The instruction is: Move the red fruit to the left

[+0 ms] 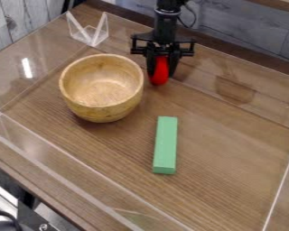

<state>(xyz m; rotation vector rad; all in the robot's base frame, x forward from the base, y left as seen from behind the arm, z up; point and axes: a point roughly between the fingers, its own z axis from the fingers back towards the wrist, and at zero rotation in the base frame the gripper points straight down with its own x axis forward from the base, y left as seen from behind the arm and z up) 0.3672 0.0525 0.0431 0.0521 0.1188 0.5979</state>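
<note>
One arm works this wooden table [231, 135], and its black claw [161, 65] points straight down at the back edge of the surface. We see the small bright red rounded strawberry-like fruit [161, 69] standing between the two fingers, just to the right of the round light wooden bowl [102, 87] as the camera sees it. We read the claw as narrowed onto the fruit, with the fingers pressed against its sides; whether the fruit rests on the table or hangs just clear of it we cannot tell from this angle.

We judge the step in hand to be the carry toward the left. To do it well we would keep the grip steady, since a rounded toy can roll out of a light pinch. We would also lift enough to clear the bowl's rim, because the bowl sits directly in the leftward path, or else route behind it along the back edge. A clear folded plastic piece [86, 29] stands behind the bowl near the back left, so a path behind needs care too. We would set the fruit down gently before opening.

Containers: the wooden bowl is the only one, and it looks empty. A long flat green block [168, 144] lies on the table in front, well apart from the claw and not part of this job.
</note>
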